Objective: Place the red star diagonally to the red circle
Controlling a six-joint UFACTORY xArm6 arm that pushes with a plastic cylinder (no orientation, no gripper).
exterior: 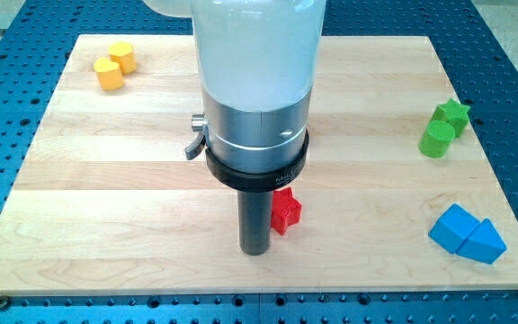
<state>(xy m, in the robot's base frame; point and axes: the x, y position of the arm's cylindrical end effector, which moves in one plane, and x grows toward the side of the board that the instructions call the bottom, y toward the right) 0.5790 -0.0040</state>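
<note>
So the biggest thing here is the blue metal bench (511, 54) with its grid of holes, and sitting on it is a light wooden board (133, 171) made of glued strips. My arm (257, 81) comes down from the view's top, white shell over a silver collar with a black ring. My tip (256, 250) is planted on the board near the middle of its front edge; it's just a plain rod, nothing to open or close. The red star (286, 212) is right at its right side, looks like touching. Two blue blocks (466, 234) sit bottom right, two green ones (444, 128) on the right, two yellow ones (115, 65) top left. Can't see the red circle anywhere.
</note>
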